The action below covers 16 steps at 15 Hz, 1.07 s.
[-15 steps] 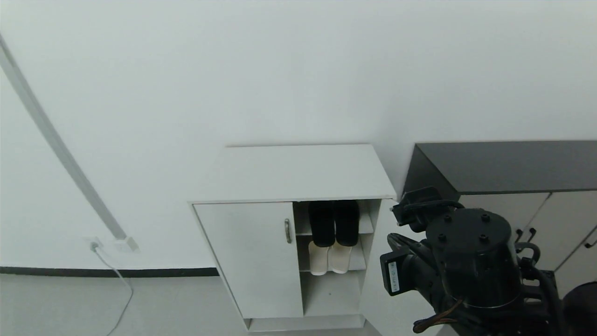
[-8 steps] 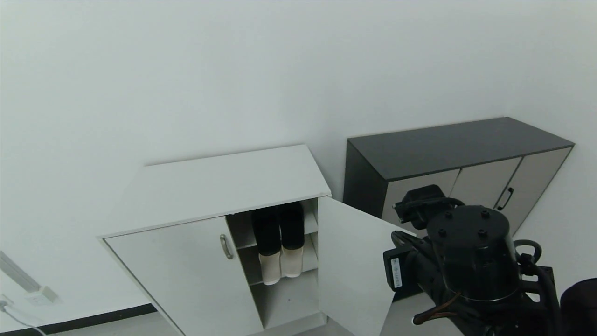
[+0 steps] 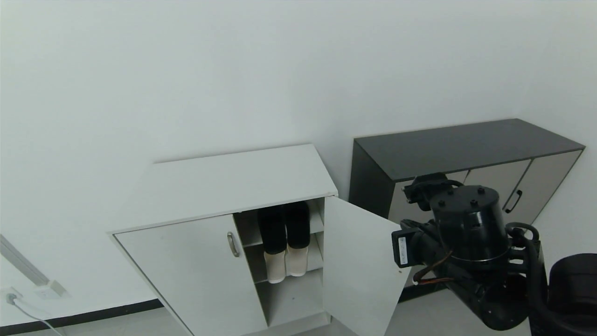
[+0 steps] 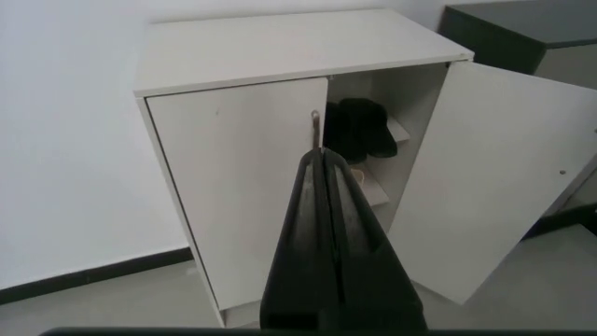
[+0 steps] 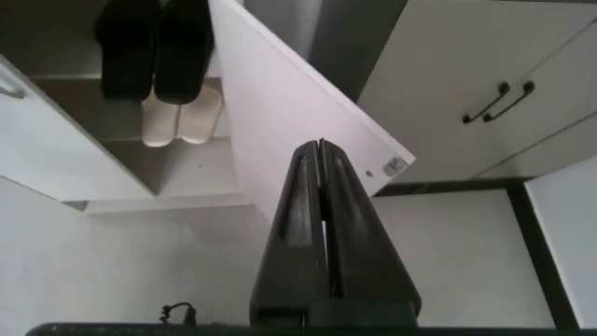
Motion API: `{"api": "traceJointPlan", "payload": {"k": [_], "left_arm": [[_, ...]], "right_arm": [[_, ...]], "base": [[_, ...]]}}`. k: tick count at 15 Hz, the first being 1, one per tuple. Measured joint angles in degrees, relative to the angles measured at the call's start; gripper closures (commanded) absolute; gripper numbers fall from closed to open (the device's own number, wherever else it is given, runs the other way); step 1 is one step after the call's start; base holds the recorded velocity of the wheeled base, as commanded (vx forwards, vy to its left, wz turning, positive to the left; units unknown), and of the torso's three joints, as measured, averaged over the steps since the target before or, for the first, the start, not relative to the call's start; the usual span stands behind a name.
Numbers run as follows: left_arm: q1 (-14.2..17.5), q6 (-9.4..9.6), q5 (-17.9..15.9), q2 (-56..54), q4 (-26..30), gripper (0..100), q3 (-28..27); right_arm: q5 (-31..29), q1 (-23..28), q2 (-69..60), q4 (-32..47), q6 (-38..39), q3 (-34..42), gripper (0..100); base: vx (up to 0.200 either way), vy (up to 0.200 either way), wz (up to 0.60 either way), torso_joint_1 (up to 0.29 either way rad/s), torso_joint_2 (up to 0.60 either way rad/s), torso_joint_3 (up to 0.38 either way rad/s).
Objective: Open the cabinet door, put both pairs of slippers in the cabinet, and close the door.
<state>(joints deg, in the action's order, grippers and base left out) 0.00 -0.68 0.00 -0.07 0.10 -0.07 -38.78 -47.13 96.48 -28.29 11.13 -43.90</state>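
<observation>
White board makes the cabinet (image 3: 233, 182), which stands against the wall, with grey floor (image 3: 419, 317) in front of it. It has two doors. The left door (image 3: 186, 275) is shut and carries one metal handle (image 3: 232, 244) near its inner edge. The right door (image 3: 364, 266) is swung out wide, and its free edge points toward the robot, near the right arm. The opening runs between the inner edge of the shut door and the hinge side of the open door.

Two pairs of slippers are inside, four slippers in all. The black slippers (image 3: 284, 226) lie side by side on the upper shelf, and their ends hang over the front edge of the shelf. The white slippers (image 3: 285, 263) lie side by side on the shelf just below, partly covered from above by the black pair.

The left claw (image 4: 322, 159) has its fingers pressed together and holds nothing. It hangs before the shut door, apart from it, in line with the handle. The right claw (image 5: 320, 147) is also pressed together with nothing in it, and it points at the open door without touching it.

Beside the white cabinet, with a narrow gap, stands a dark cabinet (image 3: 466, 144) with grey doors. The right wrist view shows two black handles (image 5: 499, 101) on it. One white label (image 3: 402, 252) sits on the right arm, and its print is too small to read. One cable (image 3: 28, 312) leaves a socket low on the wall.
</observation>
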Motion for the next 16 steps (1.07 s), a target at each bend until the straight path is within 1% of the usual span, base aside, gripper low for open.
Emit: {"api": "traceJointPlan", "payload": {"k": [1,5,8,10,14,16], "left_arm": [[0.0,0.02,0.0,0.0,0.0,100,0.0],[-0.05,-0.07,0.05,0.0,-0.02,100,0.0],[0.0,-0.07,0.07,0.0,0.0,100,0.0],[0.0,-0.07,0.07,0.0,0.0,100,0.02],[-0.05,-0.1,0.07,0.0,0.0,100,0.02],[0.0,-0.1,0.07,0.0,0.0,100,0.05]], "right_arm": [[0.09,0.91,0.35,0.02,0.04,-0.04,100],[1.96,4.9,2.97,-1.97,0.11,-0.89,100],[5.5,9.67,5.45,-2.72,0.11,-2.65,100],[9.08,13.04,7.61,-2.71,0.11,-4.63,100],[12.4,18.75,12.68,-3.97,0.55,-9.65,100],[15.25,21.07,15.41,-4.08,1.35,-12.71,100]], "base": [[-0.2,0.0,0.0,0.017,0.01,0.002],[0.0,0.0,0.0,0.0,0.0,0.0],[0.0,0.0,0.0,0.0,0.0,0.0],[0.0,0.0,0.0,0.0,0.0,0.0],[0.0,0.0,0.0,0.0,0.0,0.0],[0.0,0.0,0.0,0.0,0.0,0.0]]}}
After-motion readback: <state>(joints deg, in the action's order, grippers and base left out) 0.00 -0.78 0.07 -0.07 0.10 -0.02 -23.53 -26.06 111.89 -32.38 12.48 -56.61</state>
